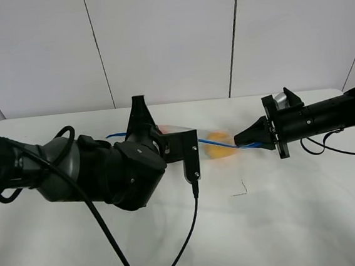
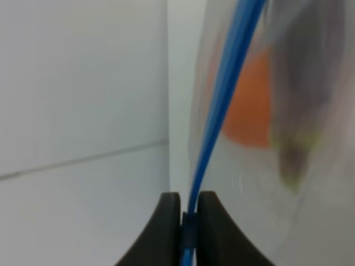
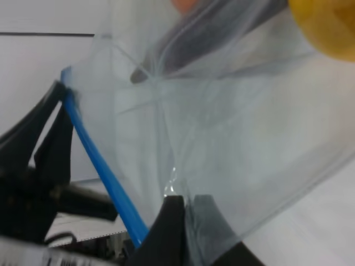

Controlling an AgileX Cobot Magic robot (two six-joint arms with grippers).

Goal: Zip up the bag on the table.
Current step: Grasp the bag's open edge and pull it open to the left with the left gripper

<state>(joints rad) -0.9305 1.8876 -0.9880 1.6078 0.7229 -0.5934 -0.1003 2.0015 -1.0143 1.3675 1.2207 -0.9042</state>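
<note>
The bag (image 1: 184,133) is stretching over the table (image 1: 286,217) between both grippers. The left gripper (image 2: 188,221) is pinching the zipper strip (image 2: 222,100) partway along the bag. The right gripper (image 1: 249,140) is pinching the bag's right end. A fruit (image 1: 220,151) is sitting inside the bag, near that right end.

bag (image 3: 222,144): 1
zipper (image 2: 222,100): 1, blue
grippers: 2, left gripper (image 2: 188,213), right gripper (image 3: 187,210)
table (image 1: 299,222): 1
orange (image 2: 252,111): 1
pear (image 3: 327,27): 1
eggplant (image 2: 302,83): 1, blurred
</note>
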